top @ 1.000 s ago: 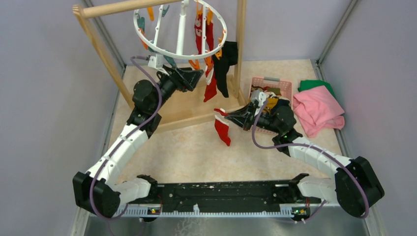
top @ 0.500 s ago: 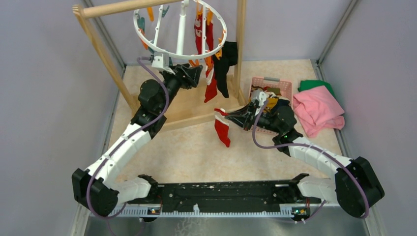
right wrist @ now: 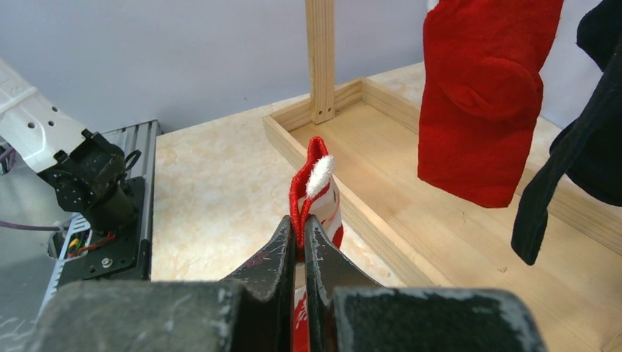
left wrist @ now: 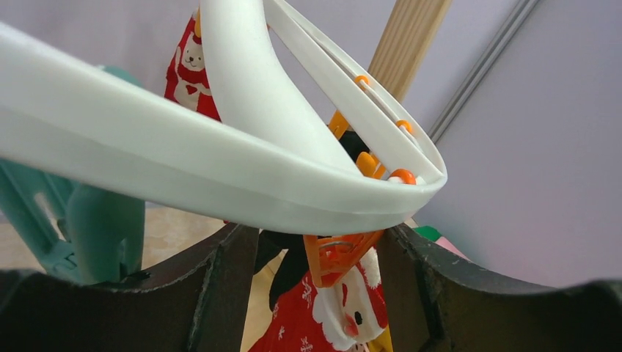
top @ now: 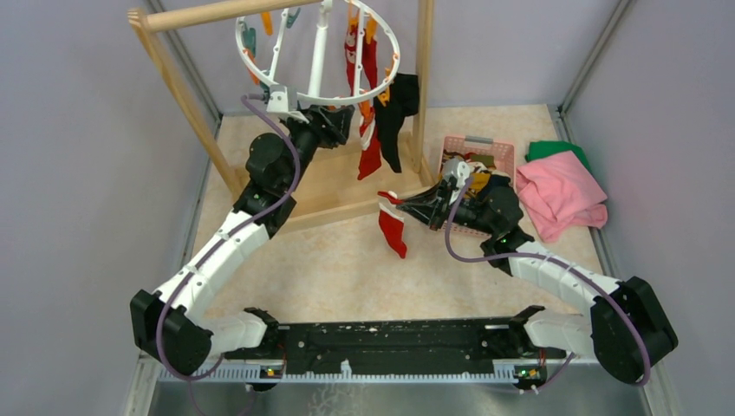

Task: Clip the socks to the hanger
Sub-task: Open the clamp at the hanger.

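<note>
The hanger (top: 322,100), a white ring with spokes and orange and teal clips, hangs from the wooden rack. A red patterned sock (top: 370,159) and a black sock (top: 395,121) hang clipped at its right side. My left gripper (top: 344,119) is raised just under the ring's front rim (left wrist: 220,176), open, with an orange clip (left wrist: 339,258) between its fingers (left wrist: 227,279). My right gripper (top: 397,202) is shut on the cuff of a red-and-white sock (top: 393,232), which dangles above the table; the wrist view shows that cuff (right wrist: 315,183) pinched in the gripper (right wrist: 299,231).
The wooden rack's post (top: 178,82) and its base tray (top: 334,186) stand at the back. A pink basket (top: 503,152) with more socks sits behind the right arm. Pink cloth (top: 562,198) and green cloth (top: 555,148) lie at the right.
My left gripper has risen and moved back to the ring's rim, its jaws narrowing around the orange clip. The right arm and its sock have stayed still.
</note>
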You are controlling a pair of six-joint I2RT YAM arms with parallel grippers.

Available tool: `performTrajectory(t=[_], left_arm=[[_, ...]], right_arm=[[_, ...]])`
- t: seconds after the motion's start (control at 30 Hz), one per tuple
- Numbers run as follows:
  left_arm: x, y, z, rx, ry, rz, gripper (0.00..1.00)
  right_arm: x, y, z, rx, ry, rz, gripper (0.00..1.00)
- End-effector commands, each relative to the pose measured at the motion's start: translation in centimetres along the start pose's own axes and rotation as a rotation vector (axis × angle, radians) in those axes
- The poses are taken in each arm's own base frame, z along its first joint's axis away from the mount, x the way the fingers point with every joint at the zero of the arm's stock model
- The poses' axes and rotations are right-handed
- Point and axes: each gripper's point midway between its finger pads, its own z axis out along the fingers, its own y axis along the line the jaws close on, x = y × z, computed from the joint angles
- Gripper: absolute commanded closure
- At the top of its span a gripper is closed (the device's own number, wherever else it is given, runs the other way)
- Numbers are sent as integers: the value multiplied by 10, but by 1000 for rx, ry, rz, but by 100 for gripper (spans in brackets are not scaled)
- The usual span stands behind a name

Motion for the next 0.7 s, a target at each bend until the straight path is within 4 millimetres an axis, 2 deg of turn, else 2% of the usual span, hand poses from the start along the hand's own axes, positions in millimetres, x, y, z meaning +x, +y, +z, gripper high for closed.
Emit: performTrajectory(t=[0.0, 0.67], left_arm=[[-31, -8, 5, 7, -91, 6, 35], [-43, -1, 7, -35, -140, 49, 37]], right_arm=[[-21, 3, -3, -8, -57, -41, 100], [-21, 3, -3, -14, -56, -40, 100]])
